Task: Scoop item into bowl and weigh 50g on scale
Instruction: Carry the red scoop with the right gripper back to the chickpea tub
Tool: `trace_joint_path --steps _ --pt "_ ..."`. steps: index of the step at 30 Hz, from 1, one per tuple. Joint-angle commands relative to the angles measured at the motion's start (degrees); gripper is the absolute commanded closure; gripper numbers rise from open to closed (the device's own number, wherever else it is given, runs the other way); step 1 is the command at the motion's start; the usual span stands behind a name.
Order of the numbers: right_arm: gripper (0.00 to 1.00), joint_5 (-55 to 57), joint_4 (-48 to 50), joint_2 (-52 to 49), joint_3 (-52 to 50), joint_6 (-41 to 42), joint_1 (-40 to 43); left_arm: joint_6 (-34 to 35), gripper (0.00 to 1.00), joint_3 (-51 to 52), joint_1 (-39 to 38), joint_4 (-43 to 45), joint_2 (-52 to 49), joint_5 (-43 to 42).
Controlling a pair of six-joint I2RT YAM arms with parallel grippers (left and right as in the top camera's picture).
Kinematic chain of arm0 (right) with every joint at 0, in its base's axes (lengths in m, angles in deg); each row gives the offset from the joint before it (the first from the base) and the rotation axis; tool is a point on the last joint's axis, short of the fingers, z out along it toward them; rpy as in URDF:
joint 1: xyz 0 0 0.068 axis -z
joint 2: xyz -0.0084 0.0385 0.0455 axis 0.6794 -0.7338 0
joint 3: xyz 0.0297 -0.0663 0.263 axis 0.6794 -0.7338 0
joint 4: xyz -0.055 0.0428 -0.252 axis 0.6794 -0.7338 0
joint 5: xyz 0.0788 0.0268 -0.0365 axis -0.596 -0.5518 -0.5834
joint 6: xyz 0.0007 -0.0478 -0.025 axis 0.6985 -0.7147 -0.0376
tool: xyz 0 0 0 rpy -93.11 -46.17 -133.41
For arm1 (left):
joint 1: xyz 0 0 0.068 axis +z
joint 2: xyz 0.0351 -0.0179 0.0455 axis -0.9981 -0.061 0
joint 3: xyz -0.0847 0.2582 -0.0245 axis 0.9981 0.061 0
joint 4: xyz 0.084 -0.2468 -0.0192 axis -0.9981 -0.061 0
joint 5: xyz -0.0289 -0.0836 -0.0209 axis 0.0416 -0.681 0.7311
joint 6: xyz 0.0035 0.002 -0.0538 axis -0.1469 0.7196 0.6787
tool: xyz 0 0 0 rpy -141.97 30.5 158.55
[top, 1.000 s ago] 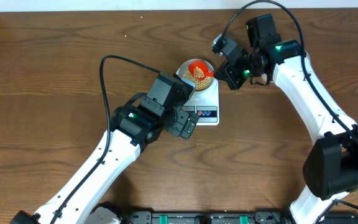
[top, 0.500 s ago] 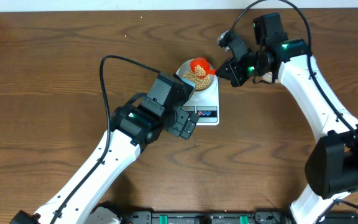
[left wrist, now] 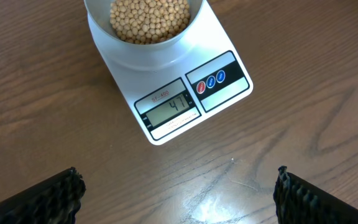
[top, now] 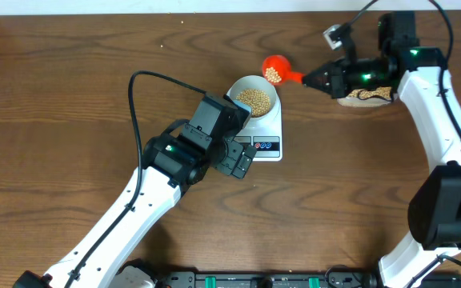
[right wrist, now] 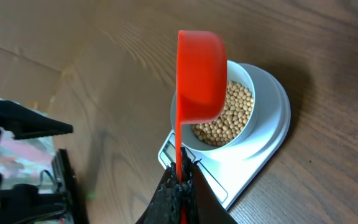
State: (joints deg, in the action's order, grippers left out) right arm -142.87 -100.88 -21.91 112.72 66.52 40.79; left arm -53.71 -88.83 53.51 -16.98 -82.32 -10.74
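The left gripper point(left wrist: 176, 177), jaws wide apart and empty, hovered at lower frame before the white scale point(left wrist: 221, 45) reading 47. On the scale sat the bowl point(left wrist: 146, 53) of soybeans point(left wrist: 148, 18). In the overhead view's upper right, the right gripper point(top: 317, 79) clamped the red scoop point(top: 276, 70).

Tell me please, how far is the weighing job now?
Done: the bowl sits on the scale with beans in it; the display reads 47. In hand: the right fingers hold the red scoop, carrying a few beans, beside the bowl. Left: add a little to reach 50.
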Motion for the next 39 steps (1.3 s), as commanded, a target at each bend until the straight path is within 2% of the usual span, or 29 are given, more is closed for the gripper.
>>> trace_joint_path --steps 1,11,17,25,31,39 --pt "0.99 -7.28 -0.44 1.22 1.29 1.38 2.54 -0.81 0.01 0.22 0.35 -0.13 -0.11 -0.55" --pt "0.99 -13.31 0.24 1.22 1.29 7.87 9.07 -0.81 0.01 0.22 0.35 -0.13 -0.11 -0.55" --pt "0.99 -17.68 0.66 1.22 1.29 8.15 14.45 -0.81 0.01 0.22 0.35 -0.13 -0.11 -0.55" --pt "0.99 -17.46 -0.11 1.22 1.29 8.22 16.70 -0.81 0.01 0.22 0.35 -0.13 -0.11 -0.55" --pt "0.99 -12.09 -0.61 1.22 1.27 7.69 16.70 -0.81 0.01 0.22 0.35 -0.13 -0.11 -0.55" --pt "0.99 -11.89 -0.90 1.33 1.38 12.55 17.88 -0.81 0.01 0.22 0.35 -0.13 -0.11 -0.55"
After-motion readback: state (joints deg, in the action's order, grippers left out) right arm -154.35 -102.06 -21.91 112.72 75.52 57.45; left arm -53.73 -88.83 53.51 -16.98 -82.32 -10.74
